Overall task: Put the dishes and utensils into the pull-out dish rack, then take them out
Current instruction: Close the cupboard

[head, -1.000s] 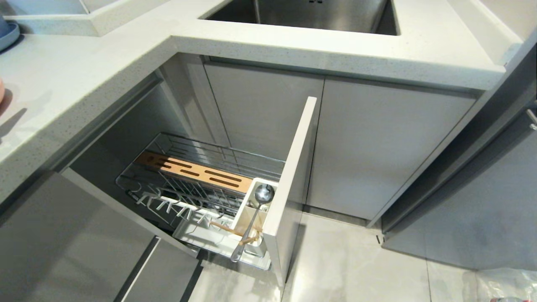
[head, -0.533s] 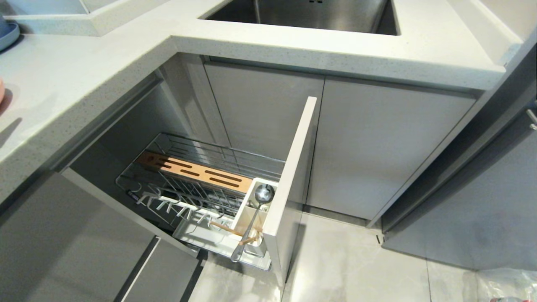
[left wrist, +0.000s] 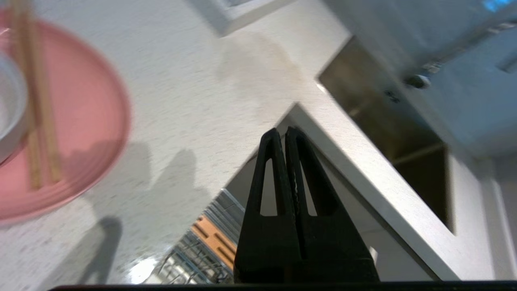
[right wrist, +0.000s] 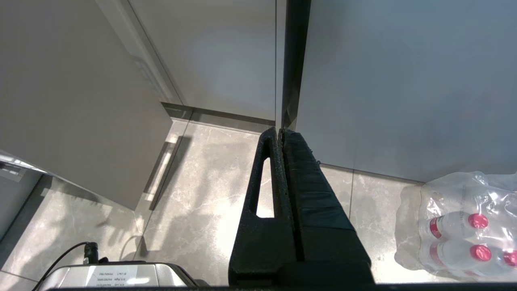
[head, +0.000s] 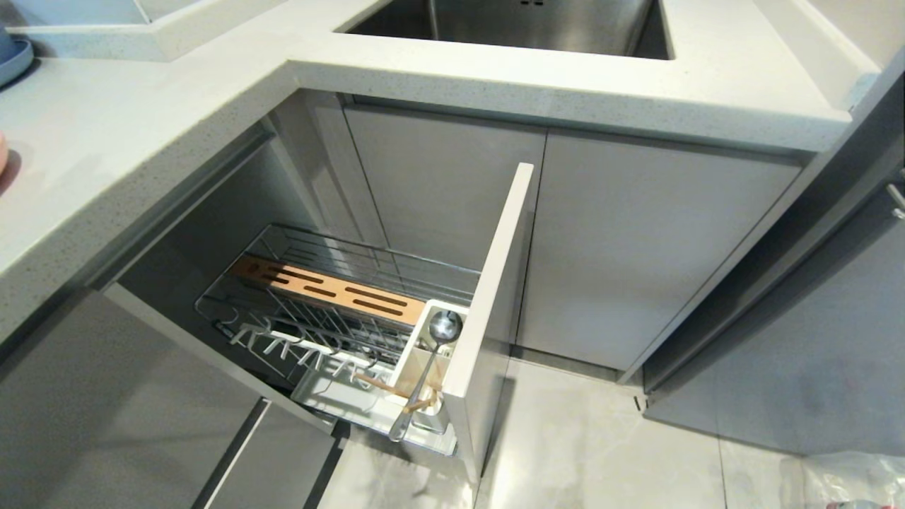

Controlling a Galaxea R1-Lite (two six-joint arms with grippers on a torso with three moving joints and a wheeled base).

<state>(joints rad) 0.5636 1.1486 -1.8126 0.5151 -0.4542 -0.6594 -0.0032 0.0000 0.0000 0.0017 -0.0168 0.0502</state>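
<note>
The left gripper (left wrist: 284, 135) hovered above the counter (head: 106, 162), fingers pressed together on nothing. A spoon (head: 431, 360) and chopsticks (head: 385, 389) stood in the rack (head: 339, 297)'s cup, lower right; the bowl (left wrist: 10, 105) waited on a pink plate (left wrist: 80, 121), apparently next. The right gripper (right wrist: 280, 135) hung closed over the floor.

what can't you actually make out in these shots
- Cream-white bowl: left wrist view only, cut off by the picture's edge and blurred; its contents are hidden.
- Chopsticks on the pink plate: blurred, ends run out of frame.
- Chopsticks in the rack: mostly hidden behind the cup.
- Left claw and right claw: absent from the head view.
</note>
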